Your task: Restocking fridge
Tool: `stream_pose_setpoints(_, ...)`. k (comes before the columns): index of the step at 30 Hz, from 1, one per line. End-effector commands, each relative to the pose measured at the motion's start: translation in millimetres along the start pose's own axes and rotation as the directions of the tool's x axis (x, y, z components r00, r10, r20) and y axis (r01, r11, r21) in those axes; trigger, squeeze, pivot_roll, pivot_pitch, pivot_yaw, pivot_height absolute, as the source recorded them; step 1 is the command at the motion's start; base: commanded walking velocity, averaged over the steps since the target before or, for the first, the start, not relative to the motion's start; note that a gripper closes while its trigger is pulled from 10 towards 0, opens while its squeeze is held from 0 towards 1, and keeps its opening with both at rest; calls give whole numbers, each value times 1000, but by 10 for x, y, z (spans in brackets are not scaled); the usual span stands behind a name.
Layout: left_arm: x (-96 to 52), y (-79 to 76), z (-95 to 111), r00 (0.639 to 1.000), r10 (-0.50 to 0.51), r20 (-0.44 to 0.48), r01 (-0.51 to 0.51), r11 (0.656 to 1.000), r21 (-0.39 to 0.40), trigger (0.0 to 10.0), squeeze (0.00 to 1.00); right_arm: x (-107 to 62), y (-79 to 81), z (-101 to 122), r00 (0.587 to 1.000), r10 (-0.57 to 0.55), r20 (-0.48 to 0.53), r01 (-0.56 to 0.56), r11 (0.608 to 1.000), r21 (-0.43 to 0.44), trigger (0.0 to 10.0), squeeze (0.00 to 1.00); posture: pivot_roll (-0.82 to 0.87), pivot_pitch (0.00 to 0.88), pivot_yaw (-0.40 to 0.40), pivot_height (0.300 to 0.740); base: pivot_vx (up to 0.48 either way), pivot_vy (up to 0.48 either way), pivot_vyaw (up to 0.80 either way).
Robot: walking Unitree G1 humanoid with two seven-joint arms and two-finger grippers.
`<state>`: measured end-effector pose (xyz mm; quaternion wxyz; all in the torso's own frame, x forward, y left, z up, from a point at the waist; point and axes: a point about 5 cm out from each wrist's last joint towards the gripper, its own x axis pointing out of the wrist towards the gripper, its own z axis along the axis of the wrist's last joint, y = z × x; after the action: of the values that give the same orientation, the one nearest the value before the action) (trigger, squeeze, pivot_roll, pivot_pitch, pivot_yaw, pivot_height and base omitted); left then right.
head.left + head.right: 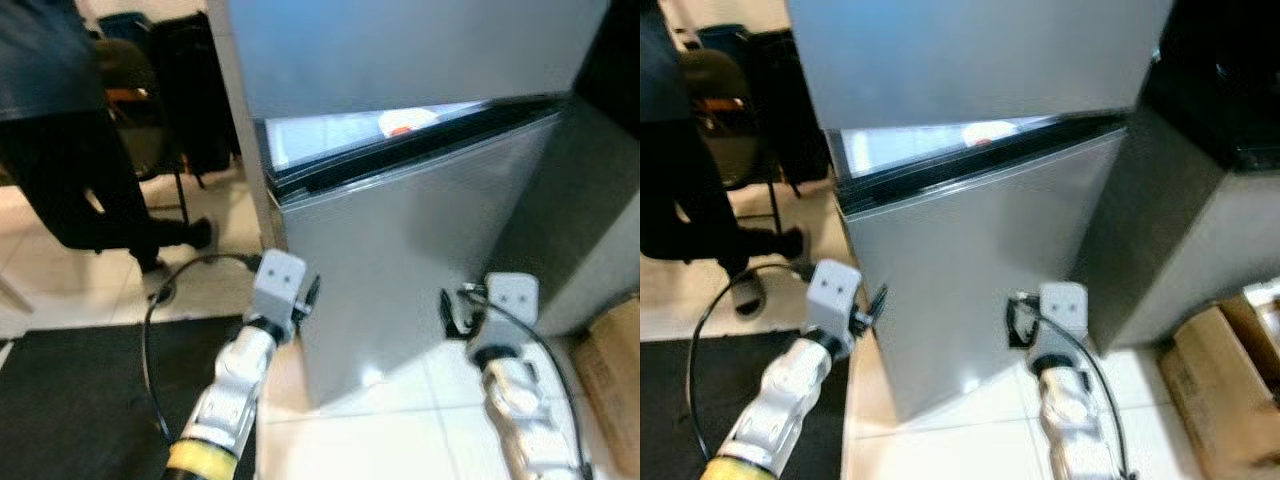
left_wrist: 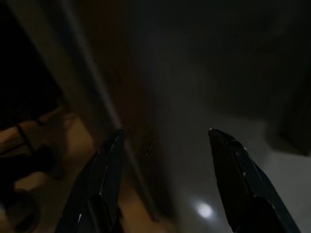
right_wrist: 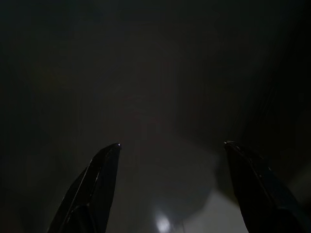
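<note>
- Two doors make up the silver fridge straight ahead of me; the lower door stands ajar, swung a little outward, with a dark gasket line and a lit strip of the interior showing above its top edge.
- Inside that lit strip I can make out a small orange-and-white item, too blurred to name.
- My left claw sits at the left edge of the lower door, near its corner; in the left wrist view its two black fingers are spread well apart with nothing between them, pointing at the dim door face.
- My right claw is held close in front of the lower door's face, toward its right side; the right wrist view is very dark, yet the fingers stand wide apart and hold nothing.
- A white tiled floor lies beneath the fridge, with a dark mat on my left and a black cable looping across it from my left arm.
- A cardboard box sits low on my right, beside a dark grey cabinet next to the fridge.
- A person's dark-clothed legs stand to the far left, beside a black chair.
</note>
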<state>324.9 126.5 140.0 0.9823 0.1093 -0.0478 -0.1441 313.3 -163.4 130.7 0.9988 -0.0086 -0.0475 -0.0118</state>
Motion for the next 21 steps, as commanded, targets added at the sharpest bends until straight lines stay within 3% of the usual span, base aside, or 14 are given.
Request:
stream_pose_setpoints(1,-24,17,-38,1000,0,-14,0,1000,16,10000,0,-31,32,-49,1000,12,-19,-12,1000,-1,10000,0,-117,141,26,740,480,0,0)
stream_pose_setpoints(15,-23,6,-48,1000,2,-17,-2,1000,11,10000,0,-29,21,-47,1000,14,-21,-14,1000,-3,10000,0,-118,142,26,740,458,0,0)
stream_pose_setpoints(21,-14,76,-70,998,58,-33,-57,998,21,10000,0,-30,23,-50,1000,18,-21,-18,1000,-3,10000,0,-118,136,22,740,456,0,0)
